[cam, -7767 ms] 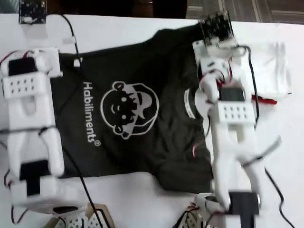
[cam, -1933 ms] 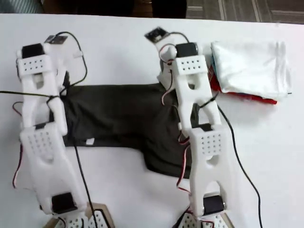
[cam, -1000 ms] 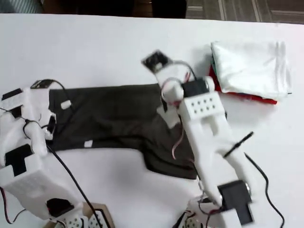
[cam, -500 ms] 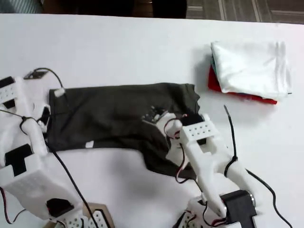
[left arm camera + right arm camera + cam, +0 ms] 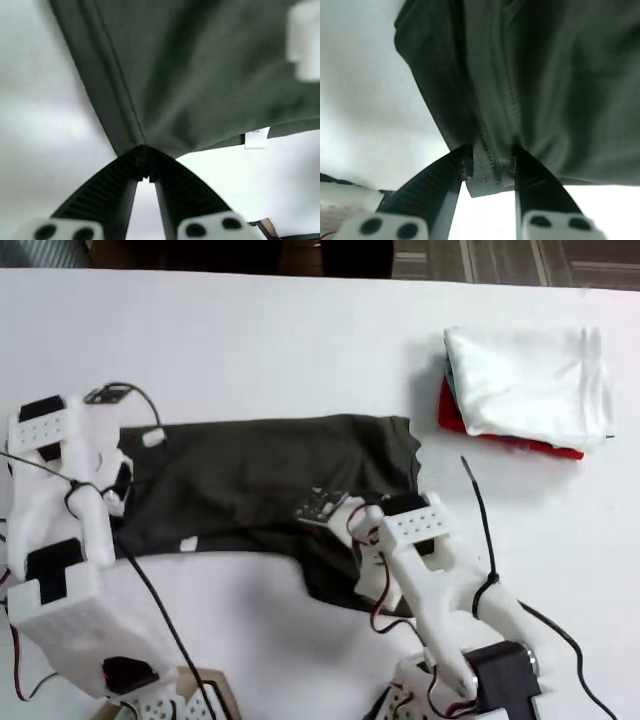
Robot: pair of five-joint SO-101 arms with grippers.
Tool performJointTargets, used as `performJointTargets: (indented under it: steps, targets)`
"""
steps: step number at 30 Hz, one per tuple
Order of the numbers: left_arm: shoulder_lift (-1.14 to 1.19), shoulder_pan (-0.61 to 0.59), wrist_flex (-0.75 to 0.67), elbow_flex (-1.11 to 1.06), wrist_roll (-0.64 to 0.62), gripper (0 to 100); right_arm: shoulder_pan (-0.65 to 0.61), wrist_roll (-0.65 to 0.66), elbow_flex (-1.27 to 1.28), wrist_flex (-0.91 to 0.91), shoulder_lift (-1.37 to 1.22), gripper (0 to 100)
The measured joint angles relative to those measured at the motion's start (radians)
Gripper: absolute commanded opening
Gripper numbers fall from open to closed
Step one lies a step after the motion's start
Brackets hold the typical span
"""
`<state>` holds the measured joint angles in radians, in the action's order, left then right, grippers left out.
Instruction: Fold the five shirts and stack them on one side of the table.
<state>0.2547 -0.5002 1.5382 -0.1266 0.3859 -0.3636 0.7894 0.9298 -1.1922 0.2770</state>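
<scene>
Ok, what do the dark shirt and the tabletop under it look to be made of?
The dark grey-green shirt looks like soft matte knit cloth, probably cotton jersey: it creases, drapes and shows a double-stitched hem. The white table looks smooth and hard, with no grain or weave, perhaps laminate; the pictures leave that open.

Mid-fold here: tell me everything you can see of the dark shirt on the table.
The dark grey-green fabric shirt lies folded into a long band on the white table, a flap jutting toward the arms at one end. Stitched hems edge it; a small white tag pokes out. The left gripper is shut on one corner; the right gripper, open, straddles a hem near the flap.
</scene>
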Motion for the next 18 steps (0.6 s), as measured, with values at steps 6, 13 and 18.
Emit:
performJointTargets:
  steps: [6, 13, 18]
  targets:
    - [0.000, -0.002, -0.003, 0.000, 0.000, 2, 0.005, 0.000, 0.000, 0.035, 0.000, 2.9]
    - [0.000, -0.002, -0.003, 0.000, 0.000, 2, 0.052, 0.000, 0.000, 0.040, 0.000, 1.9]
    - [0.000, -0.002, -0.003, 0.000, 0.000, 2, 0.127, 0.006, -0.034, 0.038, 0.000, 1.9]
